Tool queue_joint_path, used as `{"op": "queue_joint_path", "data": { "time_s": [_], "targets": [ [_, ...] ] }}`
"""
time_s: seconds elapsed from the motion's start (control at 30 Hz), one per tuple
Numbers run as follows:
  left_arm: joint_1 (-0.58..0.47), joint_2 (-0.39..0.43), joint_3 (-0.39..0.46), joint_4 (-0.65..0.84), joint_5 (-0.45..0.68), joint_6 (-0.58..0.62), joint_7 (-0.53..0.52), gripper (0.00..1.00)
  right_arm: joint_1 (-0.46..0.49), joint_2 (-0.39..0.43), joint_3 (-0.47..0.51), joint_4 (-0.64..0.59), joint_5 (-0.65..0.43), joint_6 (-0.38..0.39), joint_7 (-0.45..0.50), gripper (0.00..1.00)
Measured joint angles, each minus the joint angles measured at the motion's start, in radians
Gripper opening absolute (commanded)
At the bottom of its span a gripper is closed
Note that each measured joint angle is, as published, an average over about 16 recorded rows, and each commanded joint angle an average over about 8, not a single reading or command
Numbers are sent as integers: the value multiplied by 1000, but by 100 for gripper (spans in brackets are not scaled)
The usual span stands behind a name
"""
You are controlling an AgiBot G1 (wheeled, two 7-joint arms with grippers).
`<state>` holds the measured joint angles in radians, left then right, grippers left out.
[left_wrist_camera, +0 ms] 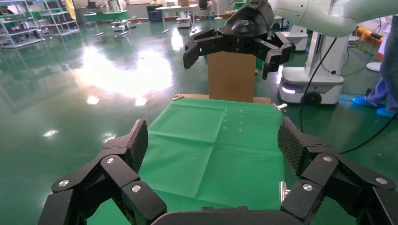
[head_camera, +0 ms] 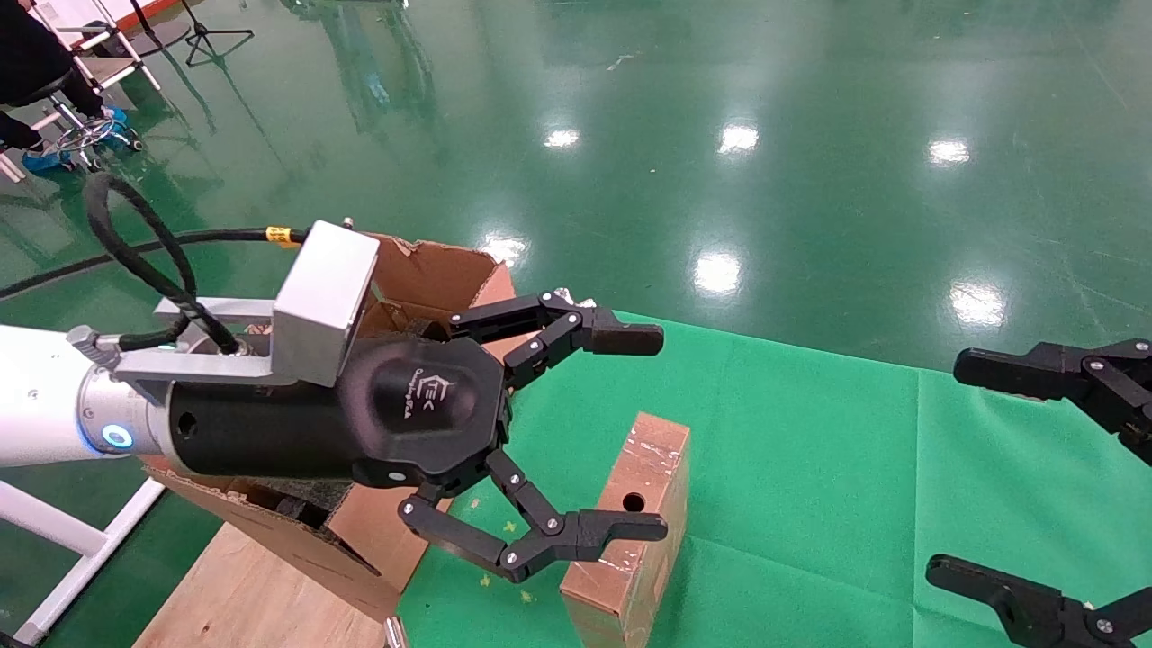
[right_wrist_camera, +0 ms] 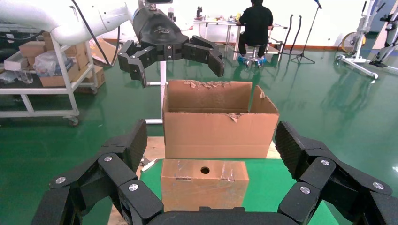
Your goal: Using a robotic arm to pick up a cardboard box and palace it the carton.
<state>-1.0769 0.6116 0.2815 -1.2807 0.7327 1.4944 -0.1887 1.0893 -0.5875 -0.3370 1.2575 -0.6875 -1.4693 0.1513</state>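
Observation:
The slim cardboard box (head_camera: 655, 454) stands on its long edge on the green cloth, its narrow taped edge with the round hole facing up. The large carton (head_camera: 432, 270) stands open just behind it at the left. The white arm's left gripper (head_camera: 634, 432) is open and empty, hovering above the box, one finger over it and one beyond its far end as seen from the head. In the right wrist view the box (right_wrist_camera: 204, 185) stands before the carton (right_wrist_camera: 216, 124), with the left gripper (right_wrist_camera: 176, 65) high above both. My right gripper (head_camera: 972, 472) is open and empty at the right edge.
The green cloth (head_camera: 810, 432) covers a wooden table (head_camera: 234, 594). Another upright cardboard box (left_wrist_camera: 231, 77) stands beyond the cloth's far end, behind the right gripper (left_wrist_camera: 234, 44). A seated person (right_wrist_camera: 256, 23) and a shelf cart (right_wrist_camera: 47, 61) stand on the green floor.

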Motion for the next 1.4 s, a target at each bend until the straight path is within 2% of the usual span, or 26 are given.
{"op": "queue_joint_path", "data": {
  "time_s": [0.37,0.43,0.5,0.67,0.7,0.77,1.2,1.4],
  "targets": [
    [0,0,0,-1,0,0,1,100,0,0,0,0,0,0,0,100],
    [-1,-2,0,-4,6,0,4,100,0,0,0,0,0,0,0,94],
    [-6,-6,2,-11,23,-1,12,100,0,0,0,0,0,0,0,77],
    [-23,-15,15,-32,82,-10,24,100,0,0,0,0,0,0,0,16],
    [-27,-17,18,-36,95,-13,26,100,0,0,0,0,0,0,0,8],
    [-34,-21,25,-46,117,-18,29,100,0,0,0,0,0,0,0,0],
    [-80,-29,70,-70,237,-53,11,100,0,0,0,0,0,0,0,0],
    [-176,-9,117,-67,369,-73,-100,100,0,0,0,0,0,0,0,0]
  ]
}}
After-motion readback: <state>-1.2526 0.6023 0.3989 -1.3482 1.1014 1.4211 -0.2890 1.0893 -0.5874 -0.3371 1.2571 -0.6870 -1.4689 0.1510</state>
